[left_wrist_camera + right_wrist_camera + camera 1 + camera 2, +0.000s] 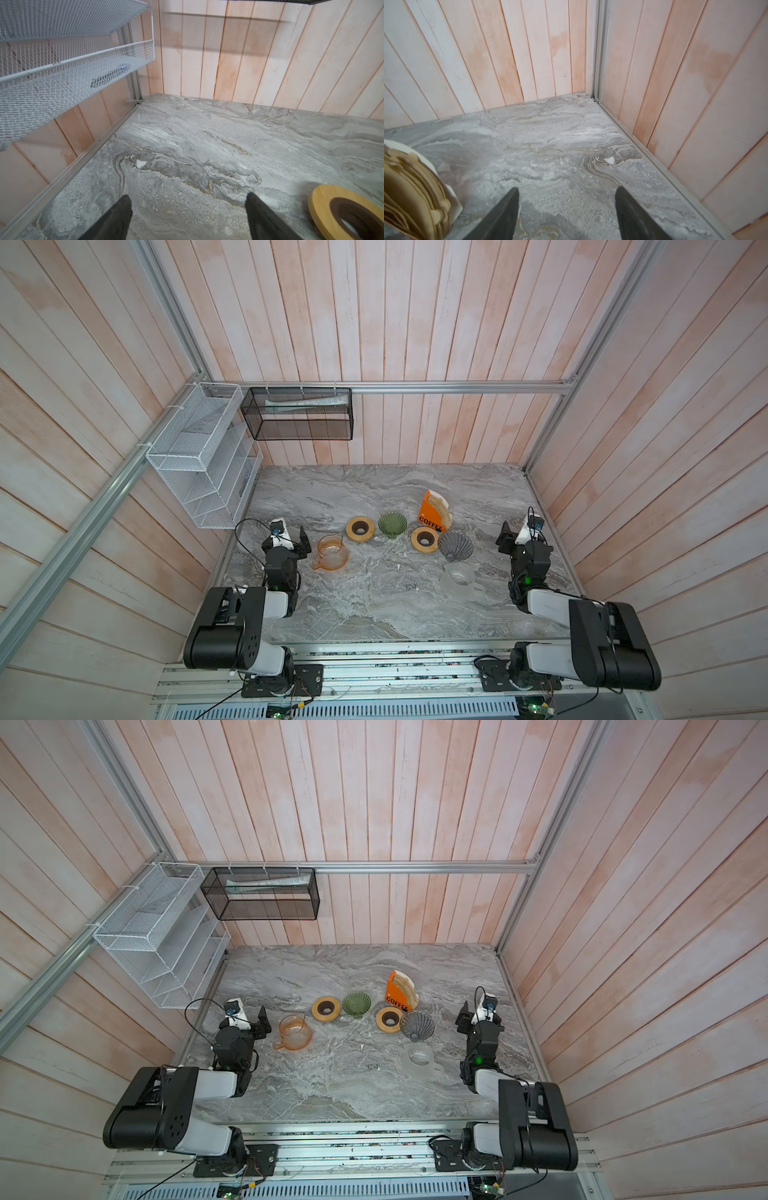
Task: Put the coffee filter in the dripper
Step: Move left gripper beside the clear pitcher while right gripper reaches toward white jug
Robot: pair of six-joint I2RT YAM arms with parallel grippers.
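A stack of brown paper coffee filters [440, 504] [405, 986] stands in an orange holder marked COFFEE [428, 516] at mid-table. Two drippers sit near it: a green glass dripper [392, 524] [356, 1004] to its left and a grey ribbed dripper [455, 545] [417, 1025] in front of it. My left gripper [291, 531] [188, 199] hovers open over bare table at the left edge. My right gripper [519, 531] [566, 191] is open at the right edge, and the filters [411, 191] show at the side of its wrist view. Neither holds anything.
Two wooden rings [360, 528] [424, 539] lie beside the drippers; one ring [340, 207] is near my left gripper. An orange glass carafe [331, 551] and a clear carafe [459, 580] stand nearer the front. A white wire rack [199, 456] and a black mesh basket [297, 412] hang on the walls.
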